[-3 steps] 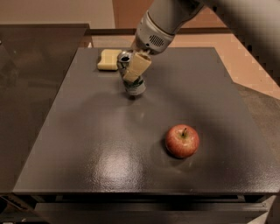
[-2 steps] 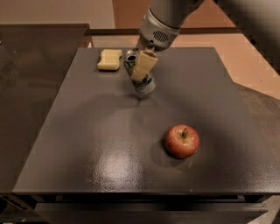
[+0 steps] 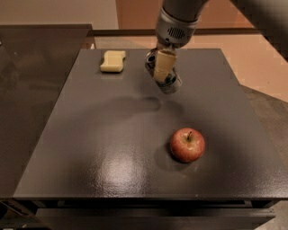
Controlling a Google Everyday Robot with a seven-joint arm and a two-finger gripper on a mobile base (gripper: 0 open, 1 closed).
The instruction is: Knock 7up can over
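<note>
We see one arm (image 3: 182,11) reaching in from the top right and sloping down to the left. Its grey wrist (image 3: 174,31), a ribbed cylinder with a small grille, points almost straight down. Below it hangs the gripper (image 3: 163,79), over the far middle of the tabletop (image 3: 112,134) and a little right of centre. One cream finger (image 3: 163,65) faces us, running nearly upright; the other is hidden behind. The fingers are closed on the can (image 3: 173,84), which sits tilted between them, its top up and to the left.
</note>
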